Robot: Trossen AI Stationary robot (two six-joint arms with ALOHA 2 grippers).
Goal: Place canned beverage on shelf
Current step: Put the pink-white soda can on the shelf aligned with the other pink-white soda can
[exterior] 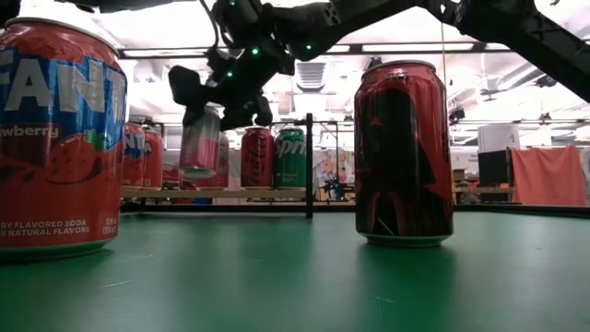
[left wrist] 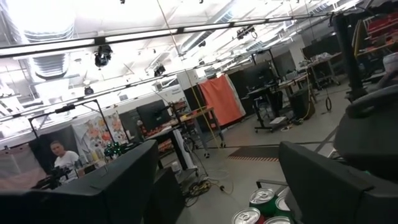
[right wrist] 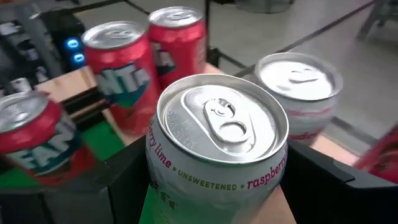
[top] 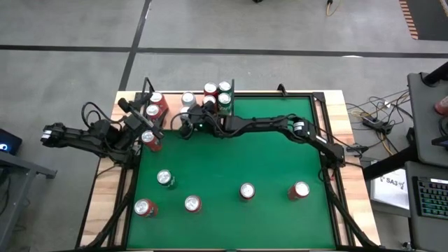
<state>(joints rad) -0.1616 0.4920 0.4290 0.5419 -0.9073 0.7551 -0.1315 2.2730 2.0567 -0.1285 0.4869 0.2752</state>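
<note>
Right tool (exterior: 205,120): pinching the pale silver raspberry-lime can (right wrist: 217,155) by its sides — likely so the base stays free to set down.
Can's place: in the air over the pale wood shelf (top: 175,105) at the surface's far edge.
Can's axis: upright, tab up.
Left tool (top: 143,129): spread, near the shelf's left end — idle.

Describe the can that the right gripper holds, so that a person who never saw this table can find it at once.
Start at the shelf, the pale wood panel at the far edge of the green table. Just in front of it, the right gripper holds one can upright, lifted off the table. Most of its neighbours are red or green; this one is pale silver, with the words "lime", "unsweetened" and "raspberry" around its top.
</note>
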